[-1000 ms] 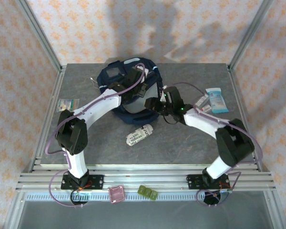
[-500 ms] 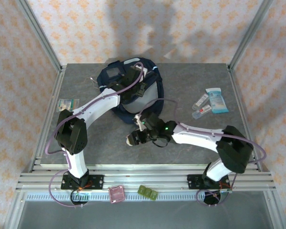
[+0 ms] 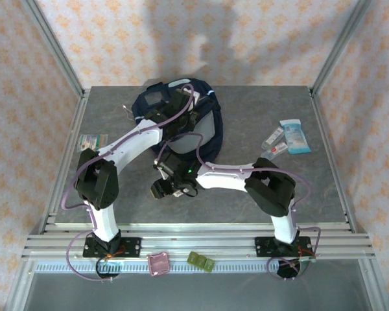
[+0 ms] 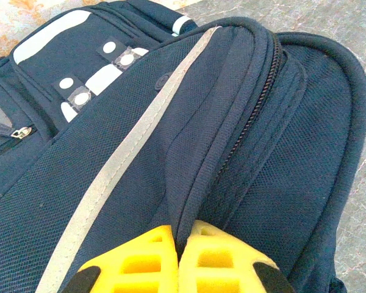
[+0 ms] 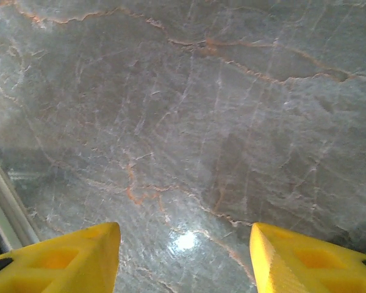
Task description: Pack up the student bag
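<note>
Nearest, see the right gripper (image 5: 184,244) low over bare grey-veined table (image 5: 201,110), with jaws about half open and nothing held. Probably mid-fetch: centre both fingers over the next item to pack before closing, then lift clear of the left arm (image 3: 133,142). Further back, note the left gripper (image 4: 180,235) clamped shut on a fold of the student bag (image 4: 128,140) beside its zip (image 4: 256,104); hold that pinch firm and raised to gape the mouth. Farthest, find the bag itself at back-centre of the table, with a pale-blue packet (image 3: 295,136) well off to its right, likely awaiting packing.
</note>
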